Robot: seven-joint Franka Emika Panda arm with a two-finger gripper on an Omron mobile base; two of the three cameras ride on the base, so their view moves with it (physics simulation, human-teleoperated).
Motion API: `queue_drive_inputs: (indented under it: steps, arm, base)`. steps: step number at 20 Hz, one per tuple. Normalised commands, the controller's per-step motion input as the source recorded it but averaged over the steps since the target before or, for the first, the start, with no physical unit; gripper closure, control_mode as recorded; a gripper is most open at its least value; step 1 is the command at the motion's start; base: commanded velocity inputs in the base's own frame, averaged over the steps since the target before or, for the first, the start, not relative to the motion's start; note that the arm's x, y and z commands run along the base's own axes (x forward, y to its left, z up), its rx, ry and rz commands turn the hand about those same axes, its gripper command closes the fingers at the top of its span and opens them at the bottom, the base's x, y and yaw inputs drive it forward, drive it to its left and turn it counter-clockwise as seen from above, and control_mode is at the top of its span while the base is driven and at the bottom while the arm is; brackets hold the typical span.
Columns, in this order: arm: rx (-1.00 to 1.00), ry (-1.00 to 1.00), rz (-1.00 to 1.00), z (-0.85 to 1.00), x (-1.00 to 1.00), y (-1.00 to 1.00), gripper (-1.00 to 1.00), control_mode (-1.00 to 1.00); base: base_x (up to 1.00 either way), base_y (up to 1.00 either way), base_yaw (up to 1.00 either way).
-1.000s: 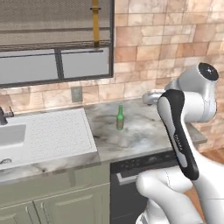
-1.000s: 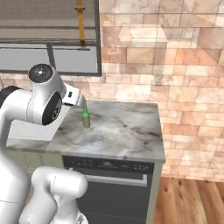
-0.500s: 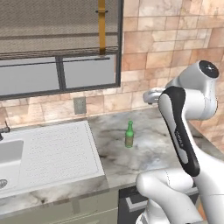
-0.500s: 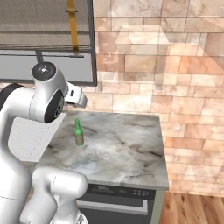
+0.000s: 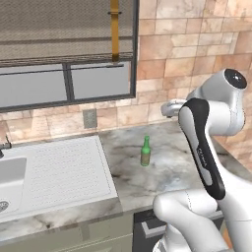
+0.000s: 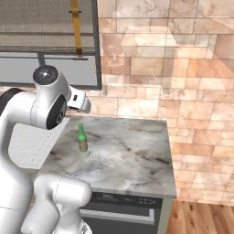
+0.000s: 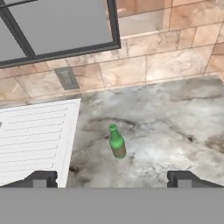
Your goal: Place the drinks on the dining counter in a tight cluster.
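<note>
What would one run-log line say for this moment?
phase: approach | target: green bottle upright on marble counter beside sink drainboard | gripper: open, apart from bottle

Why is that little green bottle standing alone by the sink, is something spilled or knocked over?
Nothing stands out. The green bottle stands upright on the marble counter beside the sink's drainboard, no spill around it. The hand is open, apart from it.

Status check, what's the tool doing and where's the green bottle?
Tool open, empty, above the marble counter. Green bottle upright on it, right of the sink drainboard, untouched. Nothing between tool and bottle.
</note>
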Motion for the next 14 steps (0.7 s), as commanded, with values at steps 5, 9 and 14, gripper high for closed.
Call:
queue_drive_inputs:
  steps: [5,9,14]
  arm:
    - [0.0,-0.03,0.18,-0.26,0.55,0.0,-1.0,-1.0]
    - [0.05,-0.09,0.4,-0.4,0.85,-0.09,-1.0,-1.0]
    - [0.07,-0.11,0.42,-0.54,0.84,-0.18,-1.0,-1.0]
  base:
    - [0.02,0.0,0.0]
    - [0.0,0.0,0.0]
    - [0.0,0.0,0.0]
